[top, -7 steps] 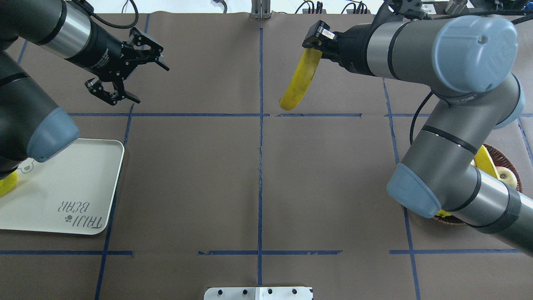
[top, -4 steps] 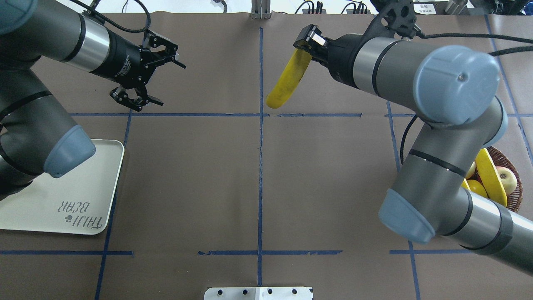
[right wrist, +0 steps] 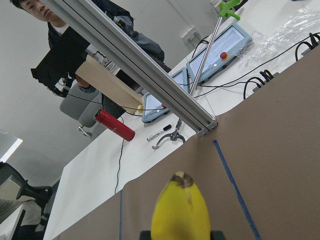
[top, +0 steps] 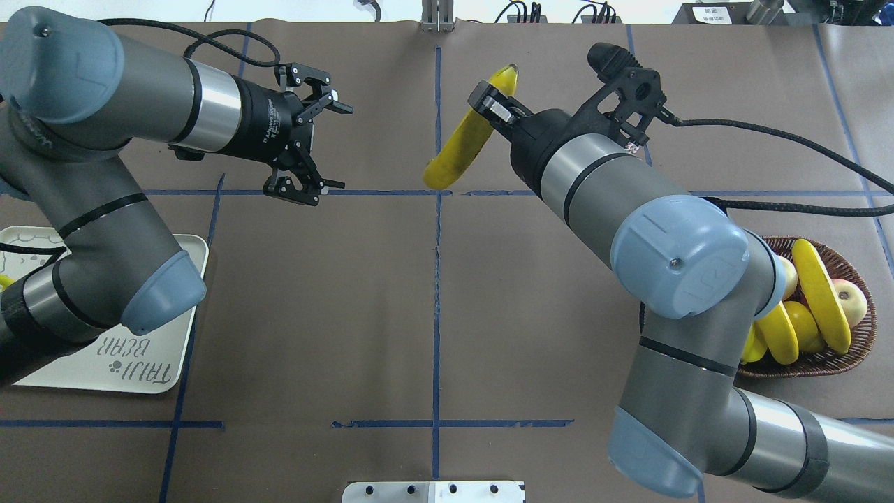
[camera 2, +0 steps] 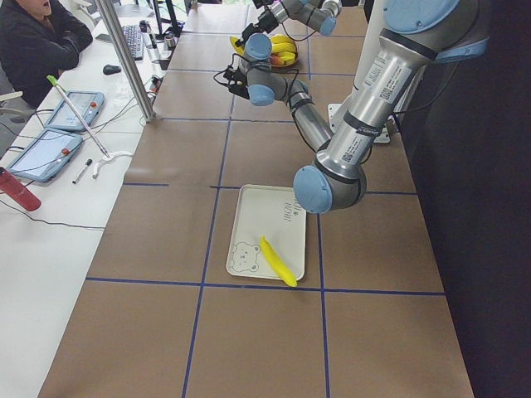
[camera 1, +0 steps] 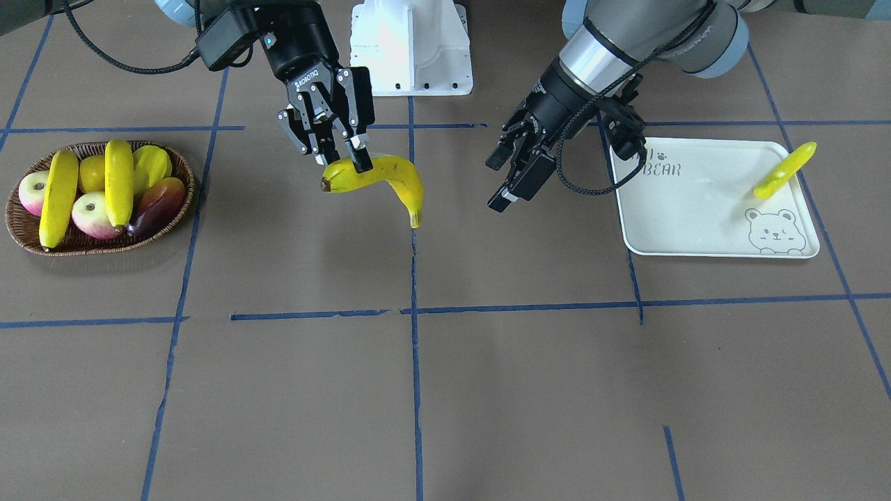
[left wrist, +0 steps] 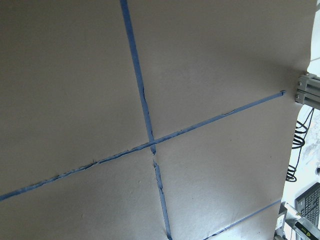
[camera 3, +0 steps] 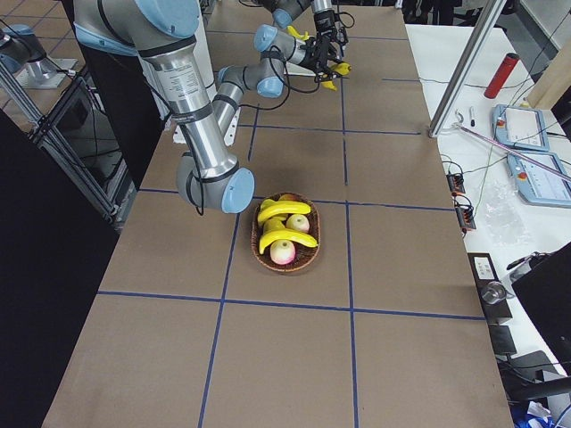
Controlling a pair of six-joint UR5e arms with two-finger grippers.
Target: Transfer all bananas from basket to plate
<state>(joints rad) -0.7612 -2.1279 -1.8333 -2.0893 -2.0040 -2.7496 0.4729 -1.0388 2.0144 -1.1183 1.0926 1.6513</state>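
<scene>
Held banana (camera 1: 390, 182) has been carried leftward over the last second. Its lower tip is now at the centre tape line (camera 1: 415, 362), where before it hung just to the right of it. It is clamped near one end by the right hand (camera 1: 341, 149) and held clear of the surface (camera 1: 529, 390).

Left hand (camera 1: 518, 170) has been swung in toward the centre with fingers spread and nothing held. The gap between the hands is much narrowed, but no contact is made yet. This is read as a mid-air hand-over being set up.

One banana (camera 1: 784, 170) is already lying on the plate (camera 1: 696, 236). Two bananas (camera 1: 57, 198) are left in the basket (camera 1: 21, 233) among other fruit. Task is judged about a quarter done, with the second transfer under way.
</scene>
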